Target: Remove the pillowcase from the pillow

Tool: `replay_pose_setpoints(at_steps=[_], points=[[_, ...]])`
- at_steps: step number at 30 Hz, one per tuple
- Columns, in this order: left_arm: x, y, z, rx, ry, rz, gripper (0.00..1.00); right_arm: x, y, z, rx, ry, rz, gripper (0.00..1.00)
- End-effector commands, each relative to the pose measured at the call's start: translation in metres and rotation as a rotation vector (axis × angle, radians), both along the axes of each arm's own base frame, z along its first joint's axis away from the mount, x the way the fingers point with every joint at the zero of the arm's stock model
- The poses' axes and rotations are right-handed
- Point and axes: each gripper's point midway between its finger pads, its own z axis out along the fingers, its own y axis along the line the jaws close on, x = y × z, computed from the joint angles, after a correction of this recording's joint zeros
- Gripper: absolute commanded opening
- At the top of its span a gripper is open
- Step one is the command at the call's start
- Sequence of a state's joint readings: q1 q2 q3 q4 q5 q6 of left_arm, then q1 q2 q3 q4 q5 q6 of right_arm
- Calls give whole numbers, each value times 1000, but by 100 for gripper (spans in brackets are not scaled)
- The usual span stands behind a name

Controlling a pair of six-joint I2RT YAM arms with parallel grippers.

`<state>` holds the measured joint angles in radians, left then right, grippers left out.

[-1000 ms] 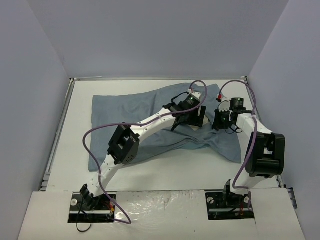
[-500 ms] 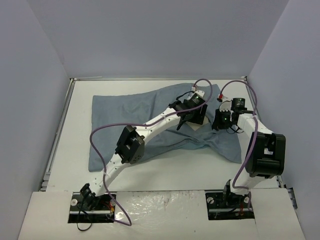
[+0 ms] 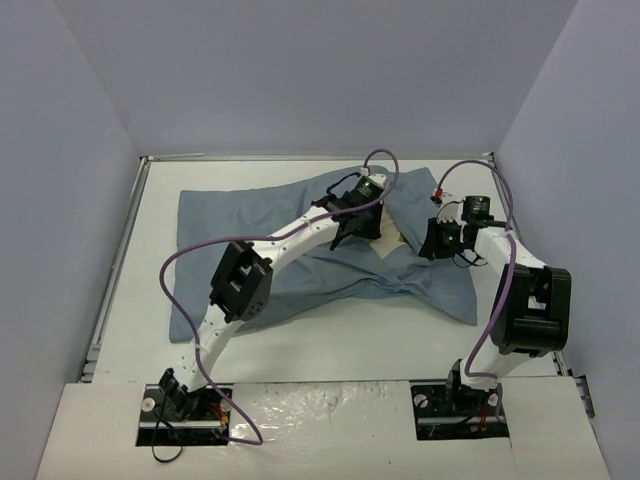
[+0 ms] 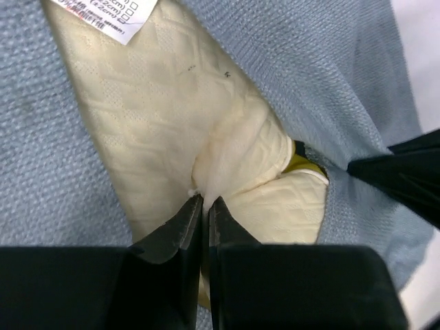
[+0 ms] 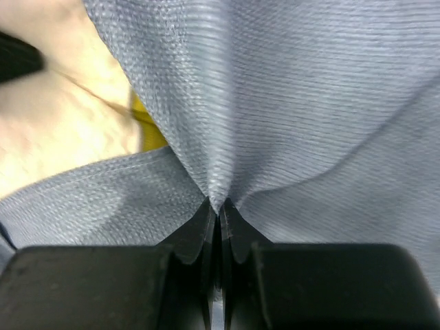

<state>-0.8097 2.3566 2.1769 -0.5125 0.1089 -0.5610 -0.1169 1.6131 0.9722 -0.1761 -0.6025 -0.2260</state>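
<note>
Two pinches, left tool pillow, right tool pillowcase

Lab enclosure: white table, plain grey walls

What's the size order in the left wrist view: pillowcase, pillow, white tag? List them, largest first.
1. pillowcase, showing on both sides.
2. pillow, exposed part; close to the pillowcase, so that order is unsure.
3. white tag, clearly smallest, cut by the frame edge.
</note>
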Motion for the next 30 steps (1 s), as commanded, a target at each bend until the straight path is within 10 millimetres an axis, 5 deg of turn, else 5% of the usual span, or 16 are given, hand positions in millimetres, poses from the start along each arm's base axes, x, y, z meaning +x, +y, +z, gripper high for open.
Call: replay_pose_setpoints(at_steps=[1, 2, 4, 5, 7, 11, 16, 22, 26, 30], points=[[14, 24, 95, -180, -106, 33, 2, -2, 3, 14, 6, -35, 54, 0], [8, 30, 91, -199, -78, 34, 2, -1, 3, 16, 2, -47, 60, 0], [11, 42, 143, -328, -150, 46, 2, -2, 5, 20, -1, -69, 83, 0], [5, 44, 141, -375, -110, 44, 2, -3, 9, 23, 9, -79, 104, 0], [10, 54, 186, -517, -167, 35, 2, -7, 18, 26, 7, -112, 169, 0], [-3, 48, 217, -634, -135, -58, 2, -15, 43, 38, 5, -169, 279, 0], [-21, 38, 256, -833, -121, -161, 2, -17, 69, 23, -23, -120, 327, 0], [-49, 70, 336, -1141, -208, -271, 2, -10, 64, -15, 71, 70, 195, 0], [-75, 91, 350, -1244, -239, -347, 2, -18, 74, -27, 193, 161, 197, 0], [-107, 98, 331, -1281, -191, -454, 2, -22, 85, -9, 270, 131, 264, 1]])
